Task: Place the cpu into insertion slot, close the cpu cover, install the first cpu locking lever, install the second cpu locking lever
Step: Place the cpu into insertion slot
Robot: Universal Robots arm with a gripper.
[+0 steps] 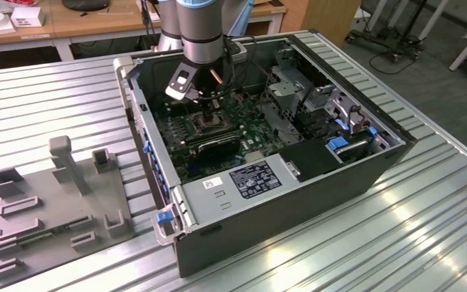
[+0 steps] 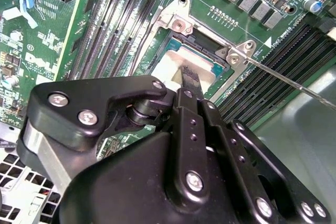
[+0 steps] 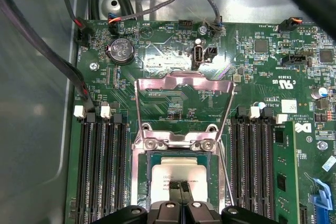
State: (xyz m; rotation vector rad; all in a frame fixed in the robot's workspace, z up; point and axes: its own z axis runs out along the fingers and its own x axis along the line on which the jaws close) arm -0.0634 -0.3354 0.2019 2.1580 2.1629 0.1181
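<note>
A slatted metal table [image 1: 428,201] carries an open dark computer case [image 1: 315,194] lying on its side. On the exterior view's left of the case sits a flat grey fixture [image 1: 55,207] with upright blocks. The robot arm [image 1: 201,30] comes down from above into the case, over the green circuit board [image 1: 250,121].

In the first wrist view, long narrow black memory slots [image 3: 100,166] run on both sides of the socket area. The cpu cover [image 3: 181,81], a thin silvery frame with a large square window, is swung open. It stands raised away from the socket, hinged at the socket's edge, and green board shows through its window.

The insertion slot [image 3: 143,171], with its silvery rim, lies just beside that hinge. The cpu [image 3: 178,171] lies flat inside it, pale metal face up, and the slot's dark border shows around the chip's edges. In the second wrist view the cpu [image 2: 167,64] again sits square within the slot rim [image 2: 157,30].

The gripper [image 3: 181,184] is directly over the chip with its two fingers pressed together, no gap between them. In the second wrist view the tip of the gripper [image 2: 190,74] meets the chip's face. A thin wire locking lever [image 2: 283,78] slants away from the socket corner, unlatched.
</note>
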